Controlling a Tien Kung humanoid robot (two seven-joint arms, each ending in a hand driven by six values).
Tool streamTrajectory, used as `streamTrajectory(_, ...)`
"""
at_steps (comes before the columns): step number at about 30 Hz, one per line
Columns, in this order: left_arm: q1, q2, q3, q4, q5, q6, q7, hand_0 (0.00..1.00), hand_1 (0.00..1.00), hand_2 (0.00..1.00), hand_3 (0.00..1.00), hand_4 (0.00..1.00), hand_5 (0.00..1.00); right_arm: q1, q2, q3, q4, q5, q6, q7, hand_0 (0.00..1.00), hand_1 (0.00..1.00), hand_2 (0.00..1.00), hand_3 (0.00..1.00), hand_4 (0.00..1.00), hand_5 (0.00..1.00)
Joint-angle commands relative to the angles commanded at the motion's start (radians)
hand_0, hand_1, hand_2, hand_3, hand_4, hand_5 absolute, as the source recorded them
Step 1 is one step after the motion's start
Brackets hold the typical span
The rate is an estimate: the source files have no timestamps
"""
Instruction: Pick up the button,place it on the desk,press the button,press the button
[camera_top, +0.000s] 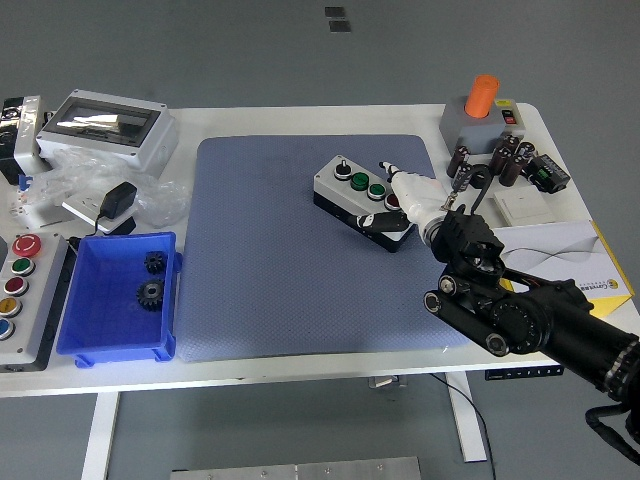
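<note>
The button box, grey on a black base, lies at an angle on the blue mat. A black knob, two green buttons and a red button sit in a row on its top. My right hand, white-backed with black fingers, is at the box's right end. The other fingers point past the box's far side, and the thumb lies along its near right corner. The fingers are spread and no finger covers the green buttons. The black right arm comes in from the lower right.
A blue bin holding two black gears stands at the left, beside a grey panel of coloured buttons. A grey enclosure and a black adapter lie at the back left. An orange-capped unit and small black parts are at the back right.
</note>
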Motion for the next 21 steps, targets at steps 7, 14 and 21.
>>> streamTrajectory(7,-0.001,0.0,-0.001,0.0,0.001,0.0,0.0,0.737,0.743,0.595,0.595,0.563,0.163,0.003,0.003,-0.003,-0.019,-0.031,0.014,-0.001,0.361,0.614,0.678,0.873,0.969,0.411)
streamTrajectory(14,-0.001,0.0,0.001,0.0,0.0,0.0,-0.001,0.737,0.742,0.595,0.596,0.569,0.165,0.002,0.005,0.0,-0.027,-0.051,0.003,0.002,0.289,0.497,0.547,0.786,0.856,0.215)
streamTrajectory(21,0.0,-0.001,0.004,0.0,-0.004,0.002,-0.002,0.737,0.742,0.597,0.598,0.577,0.169,-0.002,0.002,0.005,-0.015,-0.05,-0.035,0.032,0.263,0.422,0.446,0.571,0.64,0.123)
